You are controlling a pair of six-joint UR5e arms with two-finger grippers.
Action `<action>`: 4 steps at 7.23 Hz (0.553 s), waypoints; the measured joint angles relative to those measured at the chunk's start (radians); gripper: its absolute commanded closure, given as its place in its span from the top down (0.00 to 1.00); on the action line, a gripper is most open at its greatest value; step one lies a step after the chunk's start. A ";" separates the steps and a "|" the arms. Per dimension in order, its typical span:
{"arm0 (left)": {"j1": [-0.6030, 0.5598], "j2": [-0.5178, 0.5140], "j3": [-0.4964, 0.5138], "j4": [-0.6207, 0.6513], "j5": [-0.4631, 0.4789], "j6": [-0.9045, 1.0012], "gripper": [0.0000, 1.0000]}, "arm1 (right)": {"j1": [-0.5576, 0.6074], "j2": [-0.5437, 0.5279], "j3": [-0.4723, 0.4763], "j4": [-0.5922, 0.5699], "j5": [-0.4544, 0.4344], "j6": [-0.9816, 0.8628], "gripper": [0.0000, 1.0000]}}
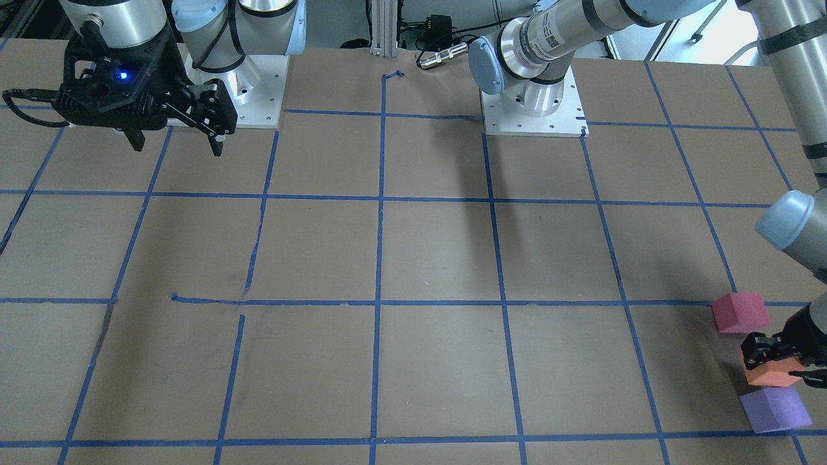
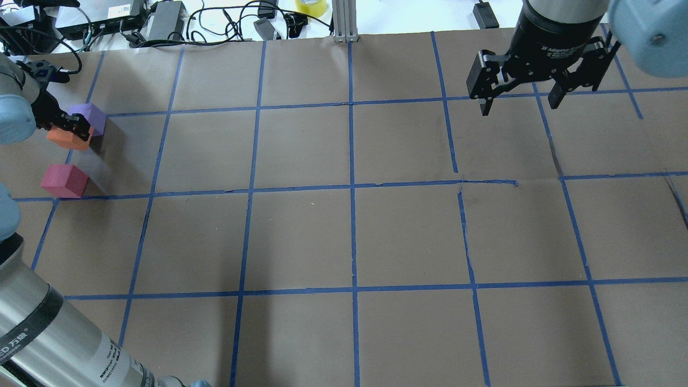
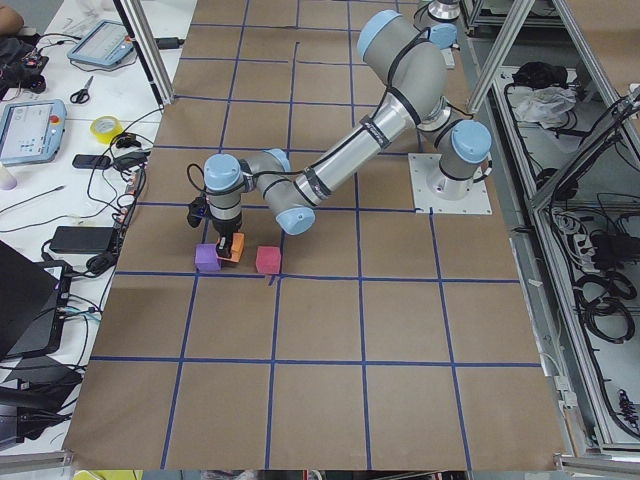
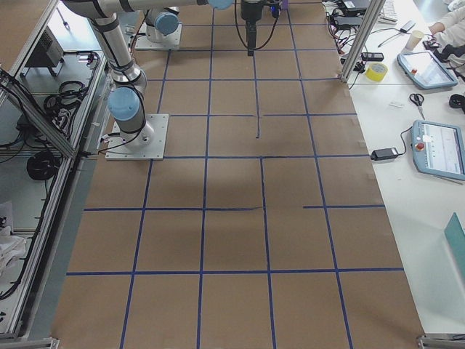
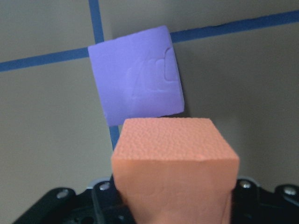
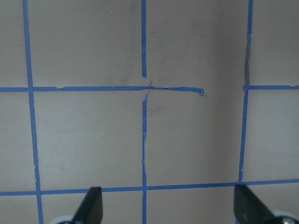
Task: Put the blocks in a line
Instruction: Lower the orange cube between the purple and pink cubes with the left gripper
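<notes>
Holding the orange block (image 2: 65, 140) clamped in the left gripper (image 2: 72, 131) at the far-left corner of the bench (image 2: 349, 242), just beside the purple block (image 2: 88, 117); can't tell if orange is set down or slightly lifted. Red-pink block (image 2: 63, 180) sits near on orange's other side with a visible gap, so the three roughly line up. My read: mostly done, with orange to release and maybe the red-pink spacing to tighten. Right gripper (image 2: 520, 107) hangs over the bench's far right, jaws wide apart, holding nothing.
</notes>
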 measured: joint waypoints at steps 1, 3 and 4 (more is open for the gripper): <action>0.003 -0.007 -0.001 -0.001 -0.004 0.002 0.00 | 0.000 0.000 0.000 0.000 0.000 0.000 1.00; 0.004 -0.020 -0.001 0.000 -0.007 0.007 0.00 | 0.000 0.000 0.000 0.000 0.000 0.000 1.00; 0.007 -0.026 -0.001 0.000 -0.008 0.007 0.00 | 0.000 0.000 0.000 0.000 0.000 0.000 1.00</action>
